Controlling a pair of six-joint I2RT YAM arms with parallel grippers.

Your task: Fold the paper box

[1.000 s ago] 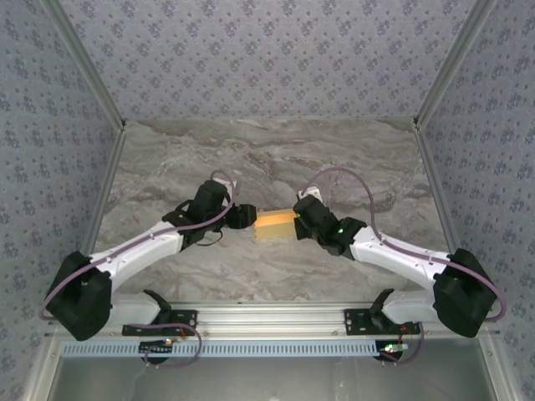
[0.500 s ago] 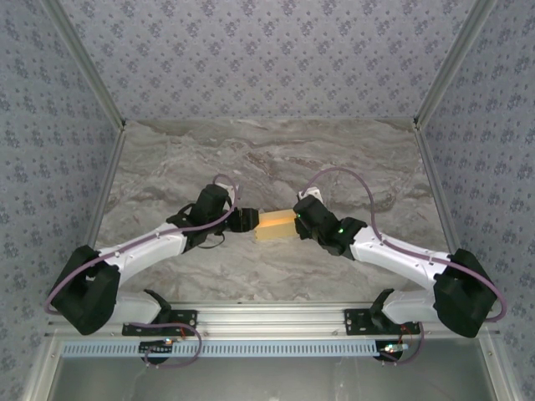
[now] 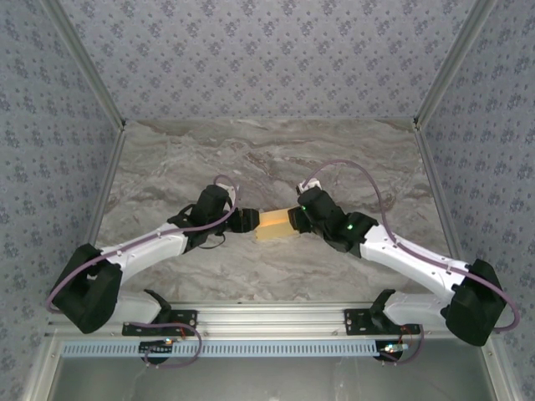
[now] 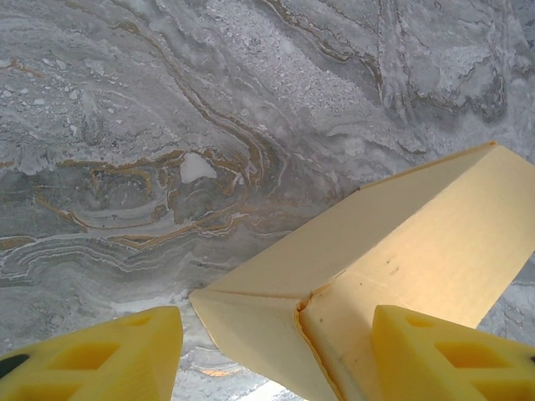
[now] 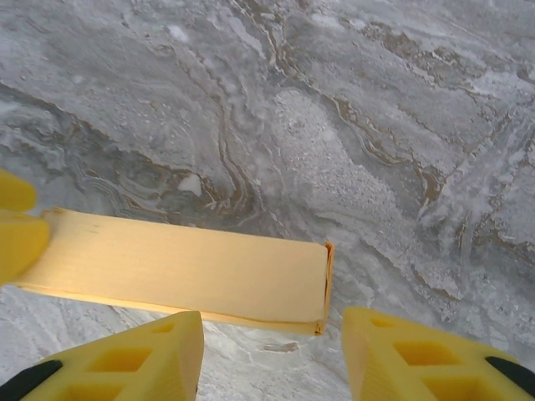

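Observation:
The paper box [image 3: 274,226] is a yellow-orange card box, folded shut and lying on the marble table between the two arms. My left gripper [image 3: 245,220] is at its left end. In the left wrist view the box's end [image 4: 276,334] lies between the yellow fingers; the right finger [image 4: 443,355] is against the box, and the left finger [image 4: 109,355] stands a small gap away. My right gripper [image 3: 295,219] hangs open at the box's right end, and that end [image 5: 318,280] lies just ahead of its spread fingers [image 5: 125,359], untouched.
The marble table [image 3: 267,159] stretches out behind and to both sides of the box. Patterned walls [image 3: 50,125] close in the left, right and back. A metal rail [image 3: 267,317] with the arm bases runs along the near edge.
My right gripper has gone from shut to open and risen a little over the box's right end. The left arm slid a little, then held still with its jaws unchanged.

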